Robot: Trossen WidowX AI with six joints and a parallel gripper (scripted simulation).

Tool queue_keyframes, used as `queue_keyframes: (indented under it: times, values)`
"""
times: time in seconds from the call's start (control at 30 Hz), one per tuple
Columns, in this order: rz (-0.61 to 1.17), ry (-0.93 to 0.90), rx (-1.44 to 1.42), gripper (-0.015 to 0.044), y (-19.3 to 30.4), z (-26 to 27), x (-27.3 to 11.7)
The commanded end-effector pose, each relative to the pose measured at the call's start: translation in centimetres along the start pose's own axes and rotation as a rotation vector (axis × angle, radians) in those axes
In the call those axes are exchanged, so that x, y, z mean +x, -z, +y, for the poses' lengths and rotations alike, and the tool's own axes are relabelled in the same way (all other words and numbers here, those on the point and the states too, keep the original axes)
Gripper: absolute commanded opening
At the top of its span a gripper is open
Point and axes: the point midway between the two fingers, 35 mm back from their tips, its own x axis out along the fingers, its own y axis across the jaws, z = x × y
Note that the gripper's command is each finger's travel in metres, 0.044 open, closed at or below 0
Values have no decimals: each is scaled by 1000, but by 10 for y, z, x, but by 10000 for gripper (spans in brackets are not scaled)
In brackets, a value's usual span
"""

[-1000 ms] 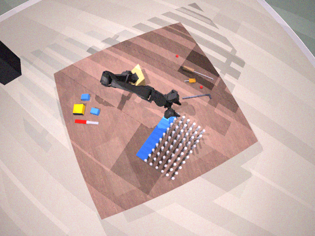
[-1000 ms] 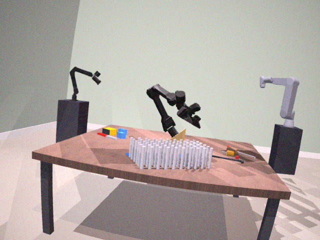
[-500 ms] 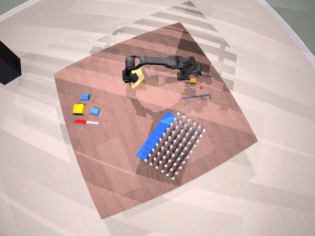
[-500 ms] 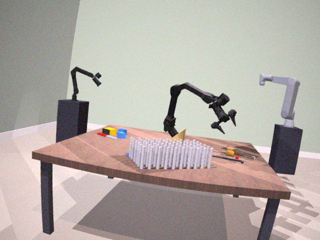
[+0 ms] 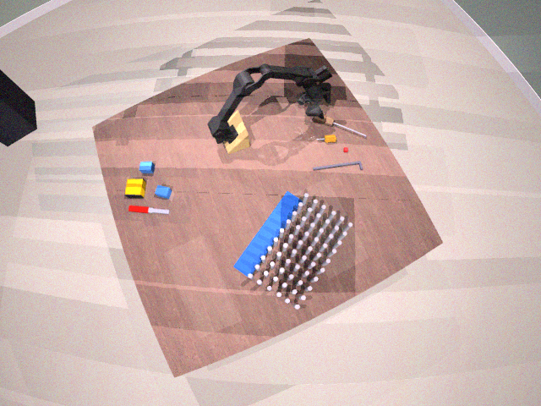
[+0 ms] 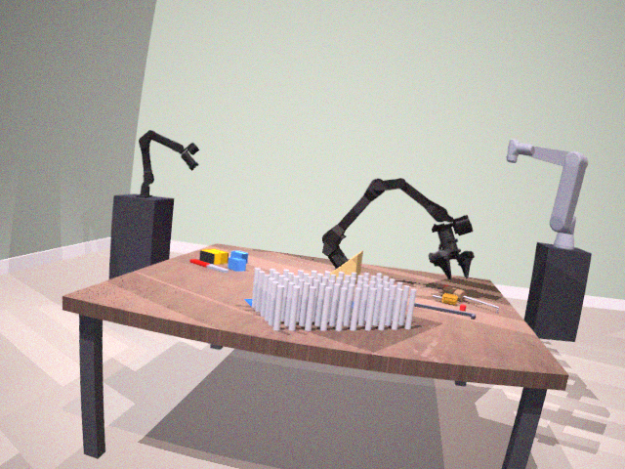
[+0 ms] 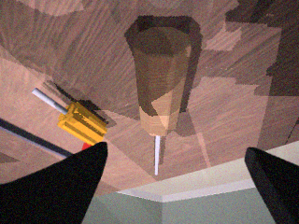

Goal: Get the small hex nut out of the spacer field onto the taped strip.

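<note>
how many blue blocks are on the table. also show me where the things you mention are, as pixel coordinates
2. Both lie near the yellow block [image 5: 135,187] [image 6: 219,255]: the nearer blue block [image 5: 162,191] [image 6: 236,265] toward the spacers [image 5: 288,260] [image 6: 279,308], the farther blue block [image 5: 146,167] [image 6: 239,254] away from them.

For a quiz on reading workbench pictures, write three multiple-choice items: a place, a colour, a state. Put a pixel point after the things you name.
1. Where does the blue strip [image 5: 262,240] lie?
A) Under the yellow block
B) Along one side of the spacers [image 5: 297,260] [image 6: 338,308]
C) Beneath the hooked rod

2. What colour is the small screwdriver's handle?
A) Orange-yellow
B) Green
C) White

3. How is the gripper [image 5: 320,106] [image 6: 457,277] [image 7: 176,151]?
A) Shut, empty
B) Shut on a tool
C) Open

1 B: the top view shows it bordering them.
2 A: the wrist view shows that handle [image 5: 330,138] [image 6: 449,298] [image 7: 82,123].
3 C: its fingers stand wide apart.
</note>
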Motion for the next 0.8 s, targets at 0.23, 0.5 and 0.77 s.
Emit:
queue_keyframes:
  times: [0.23,0.5,0.77]
  values:
    - [4,-3,-5,440,6,13,0]
    - [4,-3,-5,414,7,13,1]
    - [4,-3,-5,280,7,13,1]
